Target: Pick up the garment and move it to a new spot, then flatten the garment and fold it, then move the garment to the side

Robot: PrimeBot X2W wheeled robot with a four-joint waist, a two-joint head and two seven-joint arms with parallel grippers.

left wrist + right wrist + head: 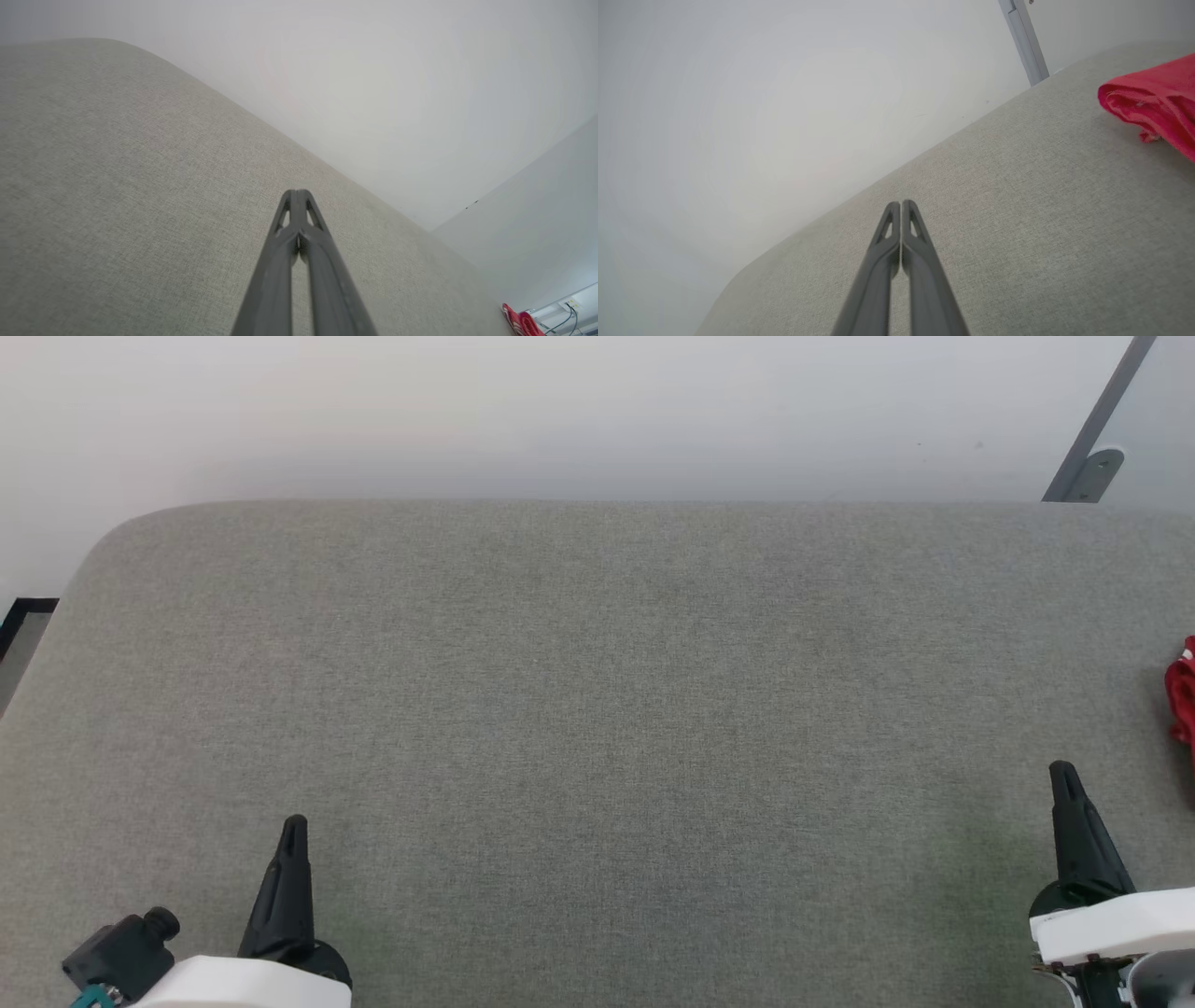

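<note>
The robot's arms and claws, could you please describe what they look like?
The left claw and right claw are matt black: two long fingers tapering to a point, with triangular cut-outs near the tips. Each rises from a smooth white wrist shell. A black knobbed module with a teal part sits by the left one.

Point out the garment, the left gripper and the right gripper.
garment (1155,100), right wrist view, bunched red cloth.
left gripper (297,192), left wrist view, shut fingertips.
right gripper (901,203), right wrist view, shut fingertips.
</note>
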